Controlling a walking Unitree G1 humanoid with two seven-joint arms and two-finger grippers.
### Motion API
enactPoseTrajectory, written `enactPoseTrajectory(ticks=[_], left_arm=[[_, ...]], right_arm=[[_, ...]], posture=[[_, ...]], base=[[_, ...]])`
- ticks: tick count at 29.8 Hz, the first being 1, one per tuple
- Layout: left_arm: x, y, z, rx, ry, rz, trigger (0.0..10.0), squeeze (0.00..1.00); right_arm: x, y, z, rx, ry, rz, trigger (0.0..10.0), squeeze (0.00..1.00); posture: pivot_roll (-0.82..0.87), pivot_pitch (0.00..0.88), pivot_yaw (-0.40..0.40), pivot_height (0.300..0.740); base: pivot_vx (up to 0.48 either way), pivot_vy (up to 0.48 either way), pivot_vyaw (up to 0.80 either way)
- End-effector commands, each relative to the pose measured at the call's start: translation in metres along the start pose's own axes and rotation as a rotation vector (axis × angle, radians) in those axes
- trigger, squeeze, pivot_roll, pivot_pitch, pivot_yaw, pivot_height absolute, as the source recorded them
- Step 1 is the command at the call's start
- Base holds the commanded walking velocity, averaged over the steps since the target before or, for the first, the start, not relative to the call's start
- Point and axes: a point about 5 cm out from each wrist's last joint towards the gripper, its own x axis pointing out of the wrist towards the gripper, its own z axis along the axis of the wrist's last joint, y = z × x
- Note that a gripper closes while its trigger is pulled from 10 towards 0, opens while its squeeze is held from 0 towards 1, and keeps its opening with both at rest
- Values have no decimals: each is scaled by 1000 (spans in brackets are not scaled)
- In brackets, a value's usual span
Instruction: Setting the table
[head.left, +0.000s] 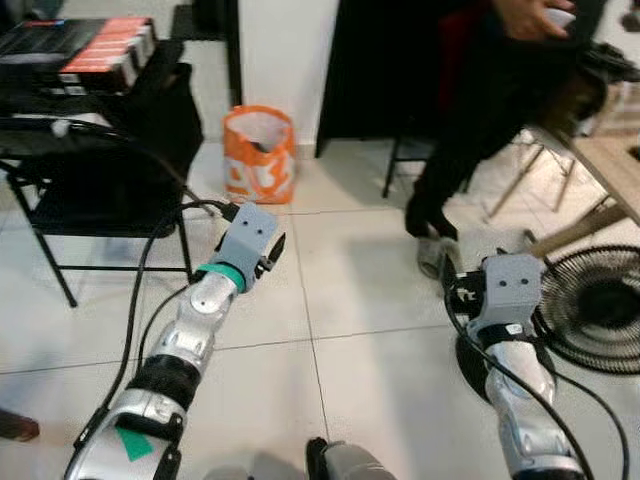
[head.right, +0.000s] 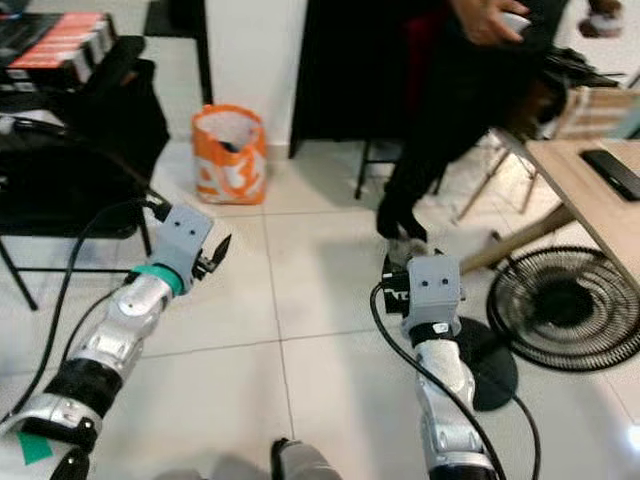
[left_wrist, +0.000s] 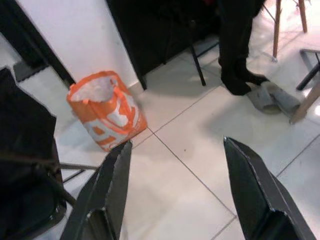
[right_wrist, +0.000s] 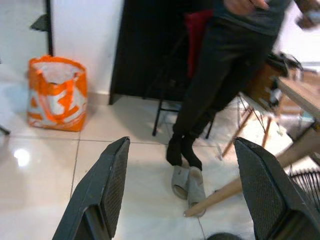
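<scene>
While the floor stretches bare ahead, both arms are held out over the white tiles, the left pincer (left_wrist: 175, 195) and the right pincer (right_wrist: 182, 192) each spread wide and holding nothing. The desk (head.right: 585, 195) to be set lies beyond the right pincer, its wooden corner alone visible, with a dark flat object (head.right: 612, 172) resting on it that cannot be identified. No dishes or cutlery can be made out, so their weight and grip points cannot be judged. Left of the desk a person (right_wrist: 220, 75) stands, cut off above the waist; further left an orange bag (head.left: 259, 153) sits against the wall, and a fan (head.right: 560, 305) lies just below the desk.
</scene>
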Motion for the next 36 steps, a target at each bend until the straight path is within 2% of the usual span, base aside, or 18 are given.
enactPoseTrajectory(ticks=[1,6,12,22,36], left_arm=[[4,-4,3,14,-6,-30,10000,0],[5,-1,5,24,-9,-35,10000,0],[10,10,12,56,-21,-36,10000,0],[9,4,8,44,-17,-44,10000,0],[11,4,9,43,-19,-53,10000,0]], right_arm=[[0,-4,-5,8,18,-34,10000,0],[2,-4,-5,14,13,-43,10000,0],[7,-1,-3,43,1,-73,10000,0],[5,-2,-5,38,-2,-69,10000,0],[3,1,-7,47,-1,-75,10000,0]], posture=[[47,0,84,740],[54,0,100,740],[64,0,110,740],[54,0,103,740],[47,0,110,740]], base=[[0,0,-800],[0,0,-800],[0,0,-800],[0,0,-800],[0,0,-800]])
